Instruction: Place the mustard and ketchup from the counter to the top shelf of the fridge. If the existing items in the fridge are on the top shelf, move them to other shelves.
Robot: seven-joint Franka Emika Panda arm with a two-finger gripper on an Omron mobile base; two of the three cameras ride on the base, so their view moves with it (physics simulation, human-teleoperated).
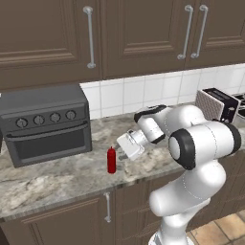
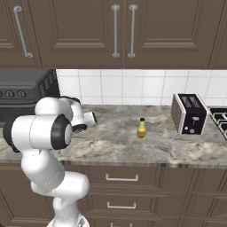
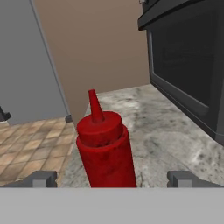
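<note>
The red ketchup bottle [image 1: 111,160] stands upright on the stone table [image 1: 57,179], near its front edge and in front of the right end of the dark toaster oven [image 1: 45,123]. The gripper [image 1: 122,155] sits just to the bottle's right, level with its upper half, pointing toward it. In the hand view the ketchup bottle [image 3: 106,153] fills the middle between the two fingers [image 3: 41,178], which stand spread wide, one on each side, with clear gaps to the bottle (no contact visible).

The yellow mustard bottle [image 2: 141,128] stands upright further right along the table [image 2: 115,146], roughly midway between back wall and front edge, well apart from the ketchup and to the left of the toaster [image 2: 189,113]. The toaster sits toward the table's right end, near the back wall.

The oven [image 3: 188,65] shows at the right of the hand view, its glass door facing the table edge.
</note>
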